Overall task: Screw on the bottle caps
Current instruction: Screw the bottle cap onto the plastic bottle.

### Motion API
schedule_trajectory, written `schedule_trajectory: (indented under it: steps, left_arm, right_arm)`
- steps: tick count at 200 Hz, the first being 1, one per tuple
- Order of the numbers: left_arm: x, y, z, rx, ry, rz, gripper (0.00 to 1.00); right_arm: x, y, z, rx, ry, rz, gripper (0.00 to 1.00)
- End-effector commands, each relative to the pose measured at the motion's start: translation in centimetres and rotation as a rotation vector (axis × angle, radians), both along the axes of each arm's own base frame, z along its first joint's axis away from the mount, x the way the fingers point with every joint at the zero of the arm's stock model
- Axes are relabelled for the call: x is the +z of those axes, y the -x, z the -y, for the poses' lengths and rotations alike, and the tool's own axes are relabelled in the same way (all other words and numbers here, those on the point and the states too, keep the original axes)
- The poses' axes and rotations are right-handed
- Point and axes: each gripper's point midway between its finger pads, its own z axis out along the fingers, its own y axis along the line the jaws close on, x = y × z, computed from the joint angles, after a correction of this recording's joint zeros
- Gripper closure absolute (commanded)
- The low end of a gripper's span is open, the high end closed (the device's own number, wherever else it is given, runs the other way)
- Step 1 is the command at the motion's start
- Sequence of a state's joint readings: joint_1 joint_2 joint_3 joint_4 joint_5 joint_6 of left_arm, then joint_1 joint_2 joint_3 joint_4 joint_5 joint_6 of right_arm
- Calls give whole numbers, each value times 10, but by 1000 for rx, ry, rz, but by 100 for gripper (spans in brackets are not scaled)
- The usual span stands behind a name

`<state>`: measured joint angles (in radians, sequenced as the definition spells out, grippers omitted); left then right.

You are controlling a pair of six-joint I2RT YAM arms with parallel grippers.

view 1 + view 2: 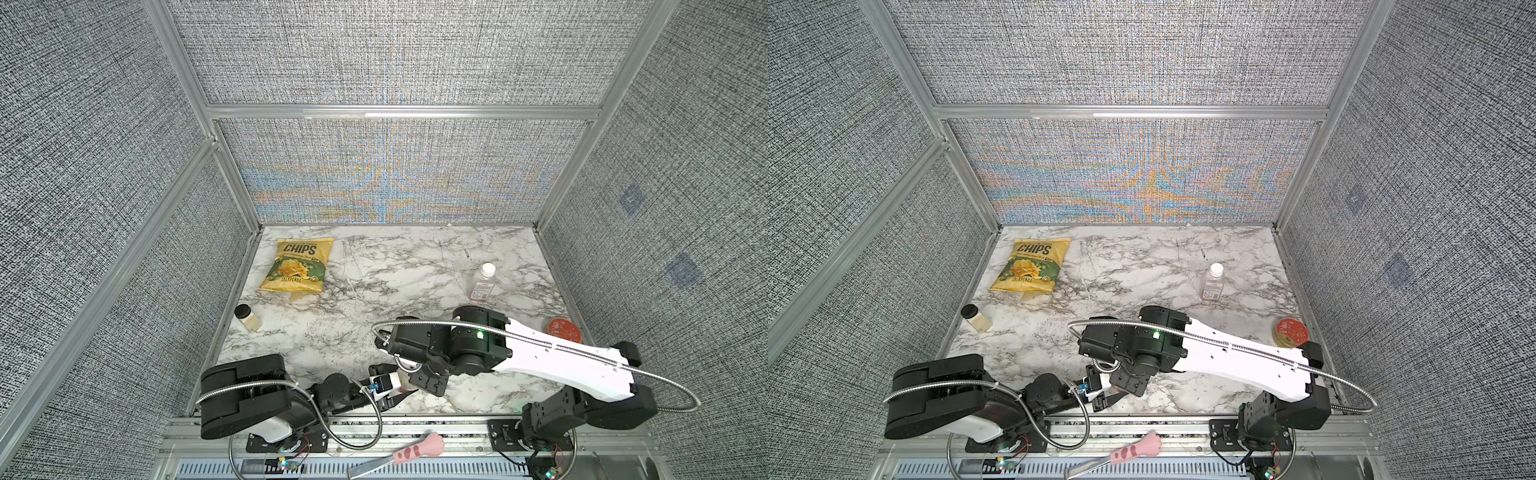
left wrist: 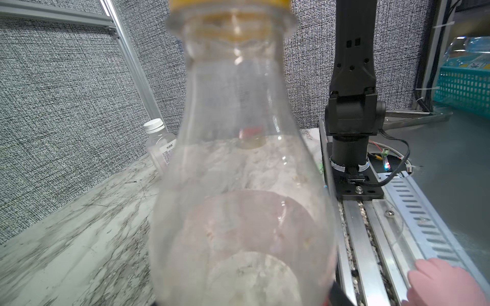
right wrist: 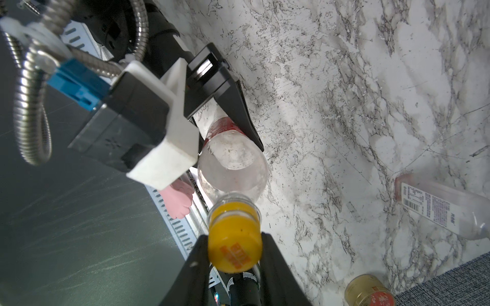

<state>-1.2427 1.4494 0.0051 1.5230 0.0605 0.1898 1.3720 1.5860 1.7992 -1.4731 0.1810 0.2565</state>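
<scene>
Orange-yellow cap fills the foreground of your right wrist view, seated on the mouth of the taller bottle. Your right pincer is clenched on that cap, one finger pressed to each side. Whether the thread is fully home cannot be told.

Your left pincer grasps the same bottle lower down, at its red label, neck up, at the near edge of the surface by the front rail.

Shorter bottle stands upright well apart, toward the far right, with the white cap on its neck.

Also noted: chips bag at the far left, black-lidded jar near the left edge, red tin at the right edge, pink-handled tool on the front rail.
</scene>
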Motion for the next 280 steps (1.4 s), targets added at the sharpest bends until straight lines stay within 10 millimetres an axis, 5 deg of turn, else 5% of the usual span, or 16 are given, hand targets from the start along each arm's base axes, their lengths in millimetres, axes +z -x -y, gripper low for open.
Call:
schedule_trajectory:
  steps: [1, 129, 219, 280]
  left_arm:
    - [32, 4, -3, -16, 123, 26, 46]
    - [73, -25, -7, 176, 240, 69, 47]
    - [76, -55, 1, 420, 196, 135, 48]
    - [77, -56, 6, 430, 207, 118, 48]
  right_arm:
    - [2, -21, 9, -79, 51, 100, 71]
    - [10, -48, -7, -314, 5, 80, 71]
    - [13, -62, -9, -409, -24, 88, 71]
    - [18, -70, -8, -465, -46, 105, 63]
